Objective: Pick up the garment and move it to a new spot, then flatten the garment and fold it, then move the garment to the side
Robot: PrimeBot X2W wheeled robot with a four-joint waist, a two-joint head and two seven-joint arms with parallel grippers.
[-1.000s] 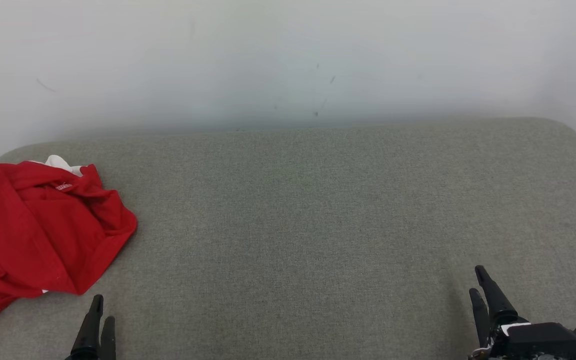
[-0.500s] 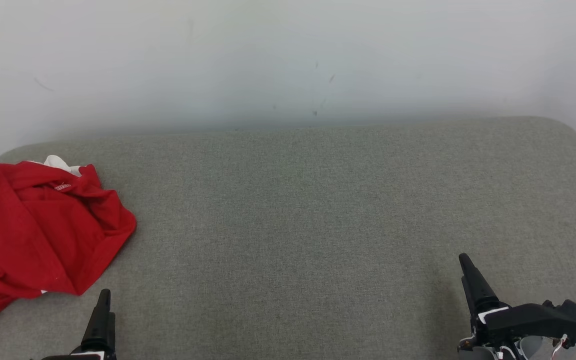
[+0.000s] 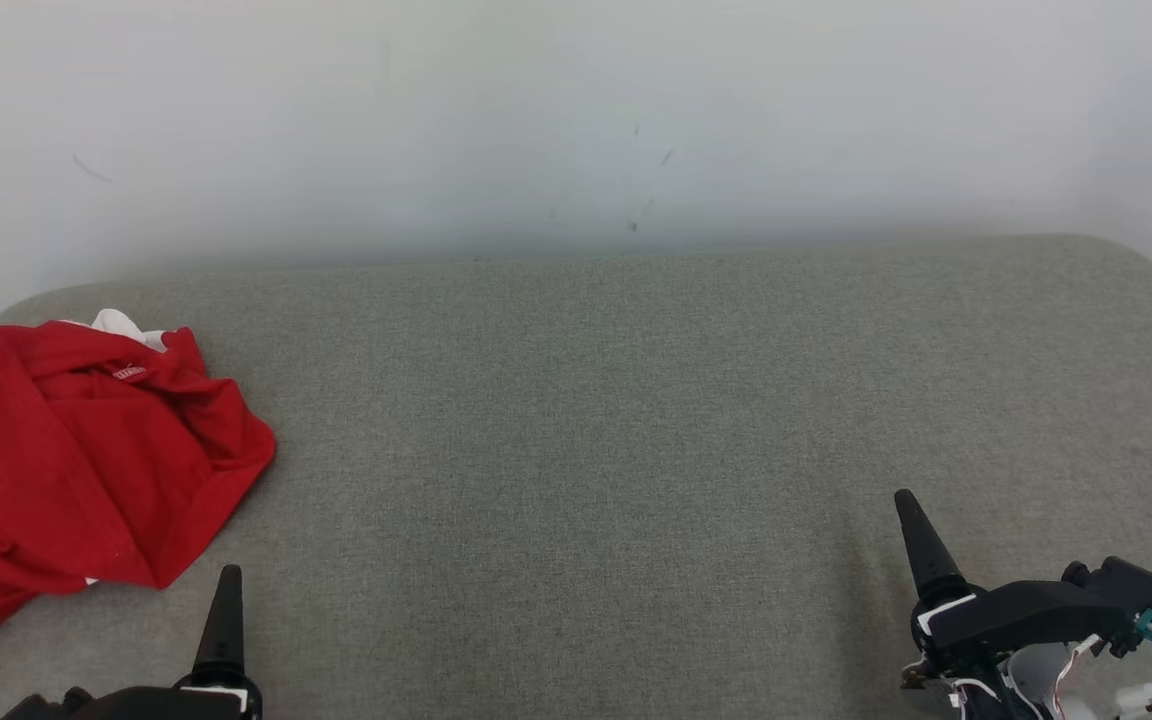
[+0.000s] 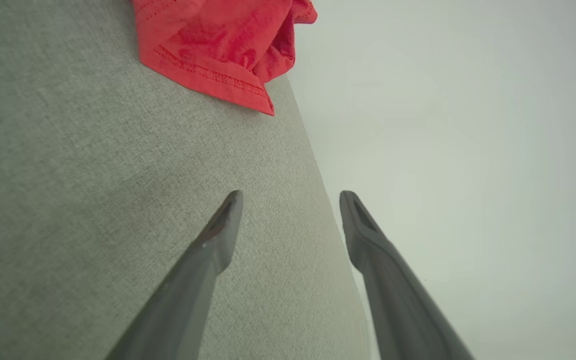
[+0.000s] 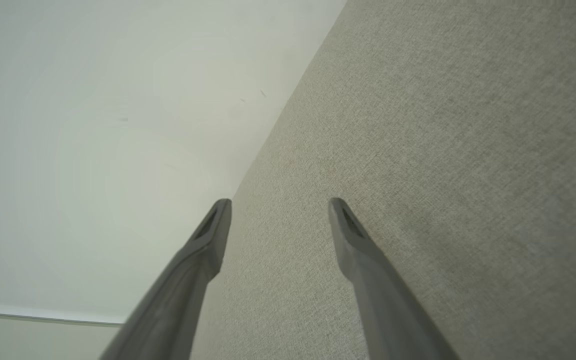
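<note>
I see a grey cloth-covered table (image 3: 586,420) set against a plain white wall (image 3: 576,120). The red garment (image 3: 76,450) lies crumpled at the table's left end. My left fingers (image 4: 215,240) are spread wide over bare cloth, near the garment's hem but clear of it. My right fingers (image 5: 350,235) are spread too, holding nothing, well apart on the right side.

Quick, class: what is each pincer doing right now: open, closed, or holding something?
Left pincer: open, holding nothing; the red garment lies ahead of it, untouched.
Right pincer: open, holding nothing.
</note>
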